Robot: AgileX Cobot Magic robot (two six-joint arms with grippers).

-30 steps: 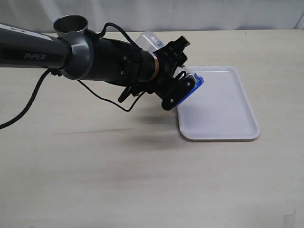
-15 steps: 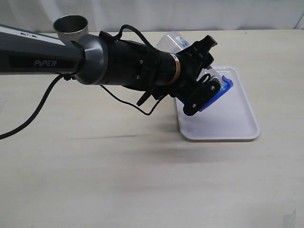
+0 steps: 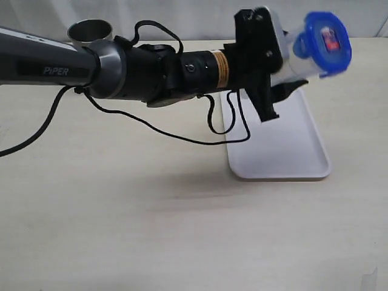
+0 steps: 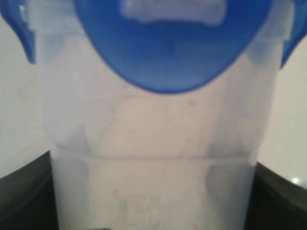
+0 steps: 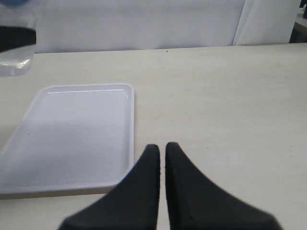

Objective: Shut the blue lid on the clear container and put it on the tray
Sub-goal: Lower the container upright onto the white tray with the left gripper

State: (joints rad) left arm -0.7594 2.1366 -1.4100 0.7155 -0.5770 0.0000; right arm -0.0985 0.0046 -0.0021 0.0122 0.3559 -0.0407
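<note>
My left gripper (image 3: 290, 63) is shut on the clear container (image 3: 295, 56) and holds it tilted in the air above the far part of the white tray (image 3: 285, 154). The blue lid (image 3: 328, 36) sits on the container's mouth, its label facing the exterior camera. In the left wrist view the container (image 4: 153, 158) fills the frame, the lid (image 4: 168, 48) caps it, and dark fingers (image 4: 24, 196) press its sides. My right gripper (image 5: 162, 148) is shut and empty, high over the table beside the tray (image 5: 72, 139). The container's base (image 5: 17, 57) shows there too.
A dull steel cup (image 3: 91, 31) stands at the back left, behind the left arm. The arm's black cable (image 3: 182, 136) hangs low over the table left of the tray. Pale tabletop (image 3: 182, 230) stretches in front.
The left arm has swung right and lifted, turning its wrist. The container with the lid has gone from low at the tray's far-left corner to high above the tray.
</note>
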